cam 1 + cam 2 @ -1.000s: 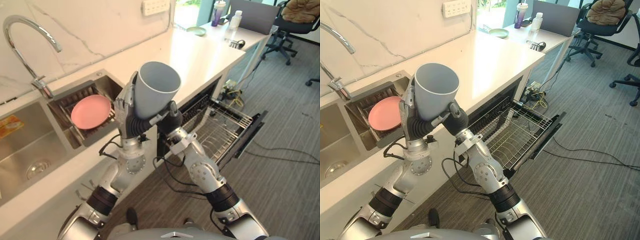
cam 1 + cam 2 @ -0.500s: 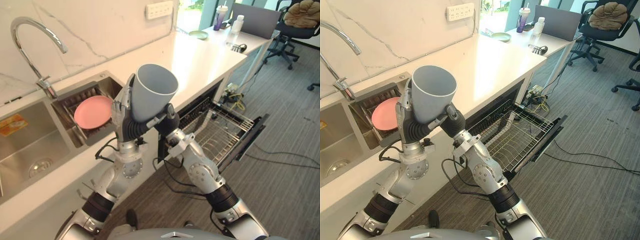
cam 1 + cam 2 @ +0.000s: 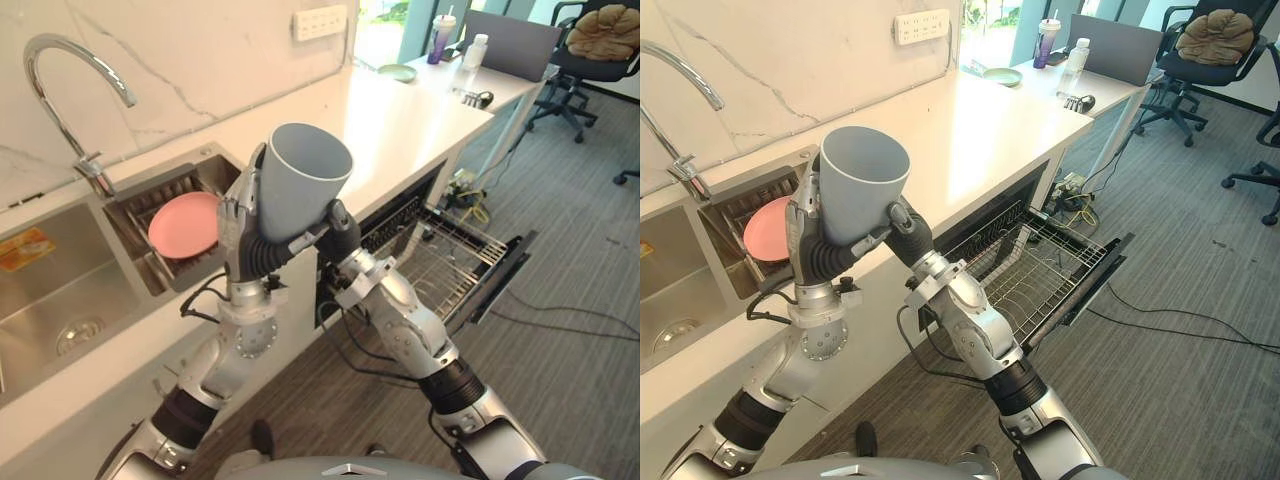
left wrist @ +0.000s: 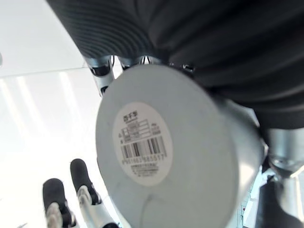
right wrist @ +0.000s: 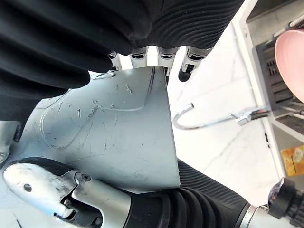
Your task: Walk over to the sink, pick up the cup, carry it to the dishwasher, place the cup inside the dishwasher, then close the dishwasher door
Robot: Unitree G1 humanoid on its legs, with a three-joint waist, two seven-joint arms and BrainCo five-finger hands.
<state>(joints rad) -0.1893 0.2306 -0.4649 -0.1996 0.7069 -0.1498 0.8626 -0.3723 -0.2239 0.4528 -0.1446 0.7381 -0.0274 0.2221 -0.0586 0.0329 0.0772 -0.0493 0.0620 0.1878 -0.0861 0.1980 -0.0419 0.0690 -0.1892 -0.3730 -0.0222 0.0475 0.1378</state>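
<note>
We see the grey cup (image 3: 305, 175) raised between both hands, close under the head camera, with its open mouth tipped up towards us. The left hand (image 3: 238, 235) stands on the cup's left side. Its fingers (image 3: 228, 212) reach up along the wall and curl against it. The right hand (image 3: 340, 238) comes in from the right and sits low on the cup by its base. In the right wrist view its fingers (image 5: 190, 64) pass behind the scratched grey wall while its thumb (image 5: 61, 192) lies across the near side, so the cup is supported there. In the left wrist view we look at the cup's round base and its white barcode label (image 4: 142, 145), with the dark ribbed covers pressed around it.

Behind the cup runs the white table (image 3: 400, 115). At its left end are the sink (image 3: 60, 300) and the curved faucet (image 3: 90, 170). A pink plate (image 3: 185, 222) leans in the drain compartment beside the sink. To the right, below the table, the dishwasher (image 3: 395, 215) stands open, with its wire rack (image 3: 450, 250) drawn out. The cup is well apart from that rack.
</note>
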